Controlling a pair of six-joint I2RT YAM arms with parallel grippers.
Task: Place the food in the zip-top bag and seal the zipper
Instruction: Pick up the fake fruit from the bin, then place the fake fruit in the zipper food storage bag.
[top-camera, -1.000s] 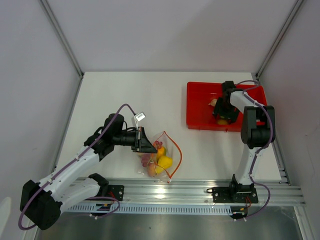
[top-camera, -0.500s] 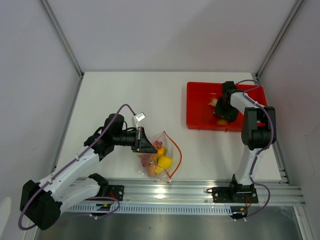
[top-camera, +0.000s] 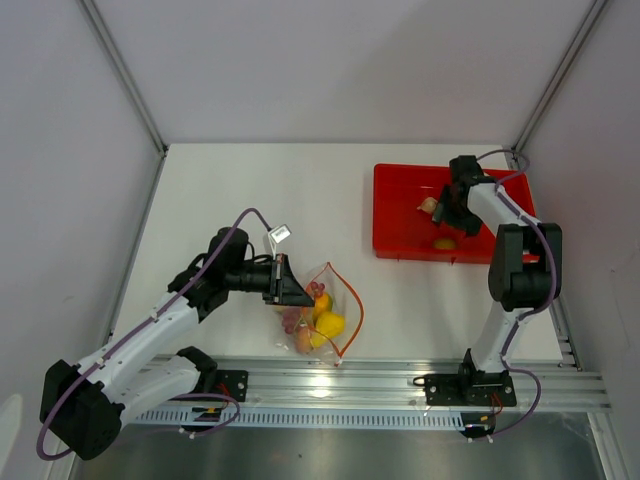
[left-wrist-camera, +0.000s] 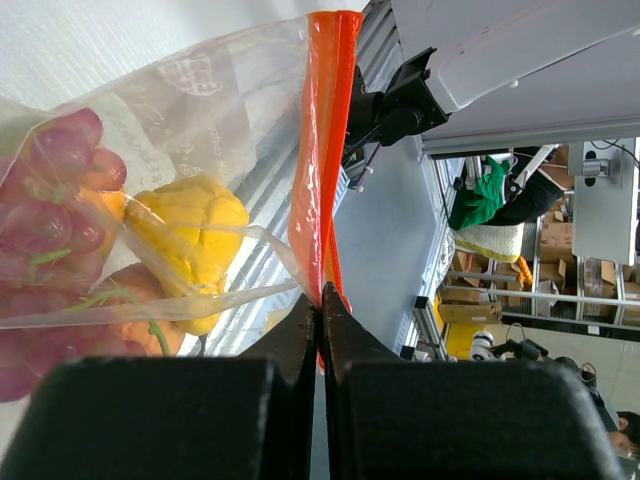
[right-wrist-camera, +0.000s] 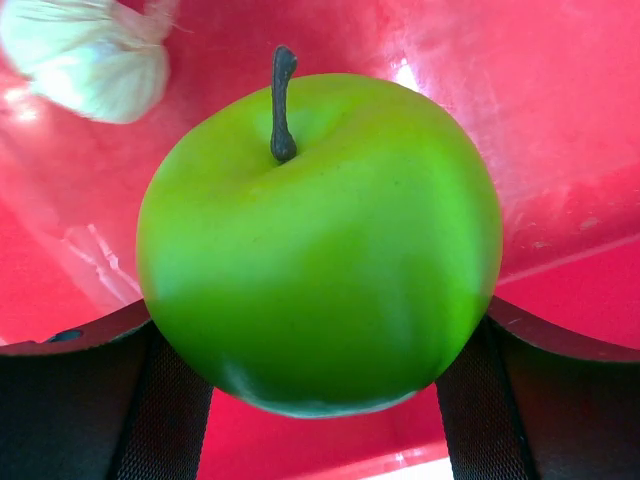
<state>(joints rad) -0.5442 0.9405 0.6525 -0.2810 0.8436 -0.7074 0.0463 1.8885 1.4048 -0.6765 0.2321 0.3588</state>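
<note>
The clear zip-top bag (top-camera: 340, 287) lies at the table's near edge with purple grapes (left-wrist-camera: 50, 170), a yellow fruit (left-wrist-camera: 190, 230) and an orange fruit inside. My left gripper (top-camera: 298, 290) is shut on its orange-red zipper (left-wrist-camera: 320, 150) and holds that edge up; the jaws (left-wrist-camera: 320, 305) pinch the strip. My right gripper (top-camera: 455, 208) is over the red tray (top-camera: 400, 200). Its fingers (right-wrist-camera: 80, 400) are shut on the green apple (right-wrist-camera: 320, 240). The apple is hidden under the gripper in the top view.
A pale garlic-like item (top-camera: 428, 205) and a small yellowish fruit (top-camera: 444, 243) lie in the tray; the garlic-like item also shows in the right wrist view (right-wrist-camera: 90, 60). A metal rail (top-camera: 400, 385) runs along the near edge. Walls enclose the table.
My right gripper has moved toward the tray's far side, uncovering the yellowish fruit. The left arm and the bag have not moved.
</note>
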